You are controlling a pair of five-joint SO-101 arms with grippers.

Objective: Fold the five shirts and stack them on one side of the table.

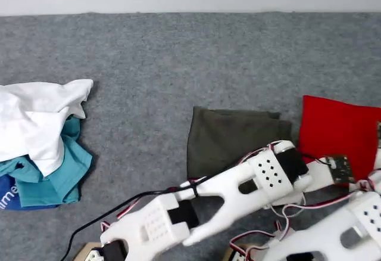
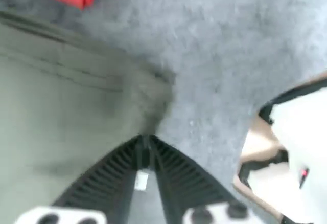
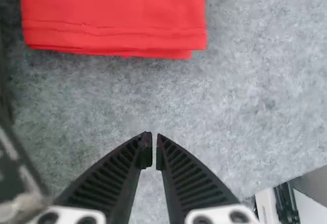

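Working out from our left gripper (image 2: 145,143), clenched at the edge of the olive shirt (image 1: 229,139), and our right gripper (image 3: 152,150), clenched above the table (image 1: 178,58), we judge two folded: olive at five o'clock, red shirt (image 1: 336,130) at four. At nine the white shirt (image 1: 36,115), teal shirt (image 1: 59,177) and blue shirt (image 1: 9,198) lie heaped, unfolded; nothing is stacked yet.

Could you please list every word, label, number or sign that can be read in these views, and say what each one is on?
On the blue shirt: white lettering at the high view's edge, cut off by the frame and partly under the teal shirt; no whole word can be read.
On the circuit board of an arm: markings too small to read.
On the olive shirt, red shirt and white shirt: no print visible.
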